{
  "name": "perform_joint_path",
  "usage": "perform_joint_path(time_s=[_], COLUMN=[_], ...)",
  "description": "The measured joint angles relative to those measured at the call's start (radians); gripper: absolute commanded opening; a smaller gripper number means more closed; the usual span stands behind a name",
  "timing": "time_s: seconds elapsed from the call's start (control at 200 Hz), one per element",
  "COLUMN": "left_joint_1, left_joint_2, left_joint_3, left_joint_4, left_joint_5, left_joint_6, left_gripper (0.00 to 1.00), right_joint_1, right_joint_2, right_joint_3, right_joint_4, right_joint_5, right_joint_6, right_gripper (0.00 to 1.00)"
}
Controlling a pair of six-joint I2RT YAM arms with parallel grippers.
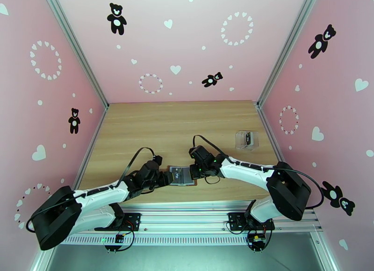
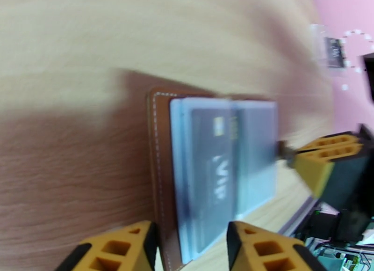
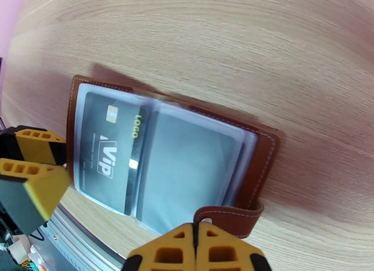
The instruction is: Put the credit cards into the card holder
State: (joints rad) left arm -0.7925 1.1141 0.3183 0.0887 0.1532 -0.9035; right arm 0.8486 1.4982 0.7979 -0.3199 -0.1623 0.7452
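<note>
near edge of the table (image 1: 177, 122), between the two arms: the card holder (image 3: 262, 159) is laid flat and open, leather side down. one dark credit card (image 3: 107, 150) with "vip" print is seen tucked in the left-hand see-through pocket. the right-hand pocket (image 3: 191, 169) looks greyish and cloudy, so what's in it can't be made out. the left wrist view is smeared with blur, so edges there are hard to trust.

the left gripper (image 2: 189, 234) is parked at the left end of the holder, jaws partly apart. the card's end is framed between them, but no clamping is seen. the right gripper (image 3: 194, 244) is at the right end, fingertips pressed fully together, just beside the snap tab (image 3: 229, 218). whether the tab is actually touched can't be told, as the contact spot is cut off by the fingers.

further back on the right, well apart from all that, a clear plastic box (image 1: 246, 140) is sat with a dark item (image 1: 249, 138) inside, too small to identify.
</note>
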Motion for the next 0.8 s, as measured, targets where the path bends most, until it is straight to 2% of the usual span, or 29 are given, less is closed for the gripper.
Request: perform_joint_path(time_s=[0.125, 0.28, 0.54, 0.676, 0.796], left_joint_1=[-0.001, -0.002, -0.040, -0.071, -0.089], left_joint_2=[-0.073, -0.065, 0.108, 0.190, 0.250], left_joint_3=[-0.020, -0.023, -0.016, 0.010, 0.060], left_joint_4=[0.057, 0.133, 0.281, 0.329, 0.347], left_joint_5=[0.020, 0.047, 0.089, 0.095, 0.094], left_joint_6=[-0.008, -0.018, -0.034, -0.042, -0.040], left_gripper=[0.45, 0.45, 0.38, 0.27, 0.24], right_joint_1=[0.000, 0.000, -0.004, -0.007, -0.019], right_joint_2=[0.003, 0.021, 0.023, 0.015, -0.035], right_joint_3=[-0.013, -0.019, -0.047, -0.070, -0.120], right_joint_4=[0.039, 0.097, 0.146, 0.159, 0.157], right_joint_5=[-0.029, -0.066, -0.095, -0.095, -0.089], right_joint_6=[0.009, 0.024, 0.035, 0.042, 0.048], right_gripper=[0.00, 0.00, 0.00, 0.00, 0.00])
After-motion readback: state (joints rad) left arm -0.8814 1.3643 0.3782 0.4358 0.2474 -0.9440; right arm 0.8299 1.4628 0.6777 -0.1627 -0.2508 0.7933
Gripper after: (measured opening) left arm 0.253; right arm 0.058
